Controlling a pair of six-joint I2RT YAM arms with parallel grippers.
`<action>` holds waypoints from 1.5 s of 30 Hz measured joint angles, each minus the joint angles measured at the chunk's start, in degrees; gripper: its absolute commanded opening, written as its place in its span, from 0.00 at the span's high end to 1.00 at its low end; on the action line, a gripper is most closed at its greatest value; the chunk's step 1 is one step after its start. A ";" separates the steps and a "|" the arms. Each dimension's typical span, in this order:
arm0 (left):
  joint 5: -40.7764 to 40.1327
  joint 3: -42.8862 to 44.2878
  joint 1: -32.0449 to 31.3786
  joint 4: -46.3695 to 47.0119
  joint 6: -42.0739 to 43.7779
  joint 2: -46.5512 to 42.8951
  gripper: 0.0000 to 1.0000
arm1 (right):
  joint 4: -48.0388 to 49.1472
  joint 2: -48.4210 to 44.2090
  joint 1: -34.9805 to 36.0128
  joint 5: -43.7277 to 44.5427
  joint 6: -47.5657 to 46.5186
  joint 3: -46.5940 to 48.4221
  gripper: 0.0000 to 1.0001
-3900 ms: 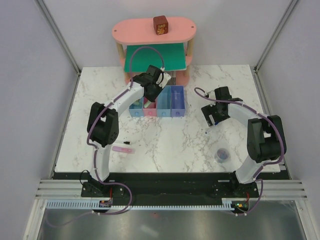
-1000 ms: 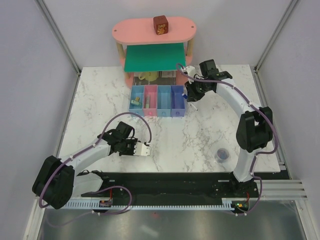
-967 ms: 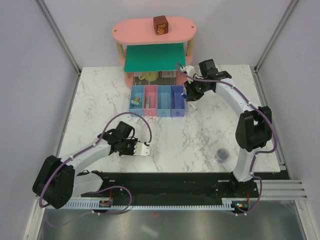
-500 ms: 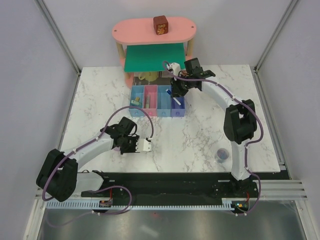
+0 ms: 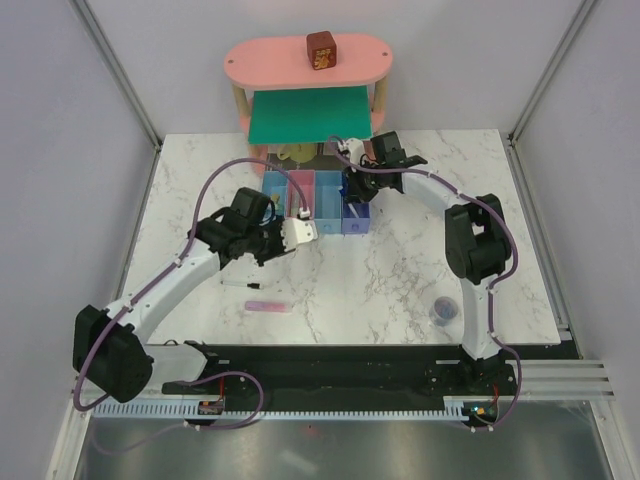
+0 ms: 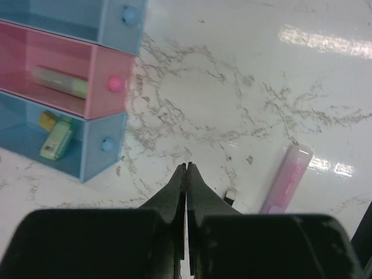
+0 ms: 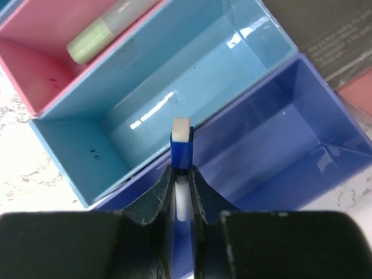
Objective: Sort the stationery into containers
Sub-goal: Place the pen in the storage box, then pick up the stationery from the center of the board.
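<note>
My right gripper is shut on the white pen with blue cap. It holds the pen over the wall between the blue and violet-blue containers. A mint-green marker lies in the pink bin. The light blue bin holds a yellow cube and another mint-green piece. My left gripper hangs shut and empty above the table, in front of the bins. The pink stick and thin black pen lie on the marble.
The purple-grey roll sits at the front right near the right arm's base. Behind the bins stands the pink and green shelf unit with the dark red cube on top. My left arm covers the front of the light blue bin.
My left gripper closed and swung up from the front of the table toward the bins, uncovering the pink stick and black pen. My right gripper carried the pen left over the bins.
</note>
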 measured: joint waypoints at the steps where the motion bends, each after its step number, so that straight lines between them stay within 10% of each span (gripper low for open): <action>1: -0.11 1.46 0.00 0.68 -1.20 0.50 0.98 | 0.70 -0.28 -0.28 0.15 0.02 -0.74 0.82; 6: -0.26 7.34 0.13 3.76 -5.40 4.46 0.97 | 2.05 -1.90 -1.51 1.51 0.00 -3.50 0.83; 10: -0.24 7.82 0.15 4.76 -5.62 5.64 0.72 | 3.19 -2.89 -2.05 2.05 0.00 -4.39 0.77; 15: -0.68 2.73 0.15 4.92 -2.29 4.90 0.43 | 3.85 -3.61 -1.95 3.72 -0.66 -4.52 0.43; 19: -1.29 -3.69 0.15 2.32 0.96 2.58 0.41 | 4.11 -3.61 -1.97 4.42 -1.40 -4.55 0.02; 45: -1.75 -24.26 0.15 -3.63 10.99 -5.01 0.33 | -1.20 -27.76 -2.01 5.90 -5.07 -10.05 0.02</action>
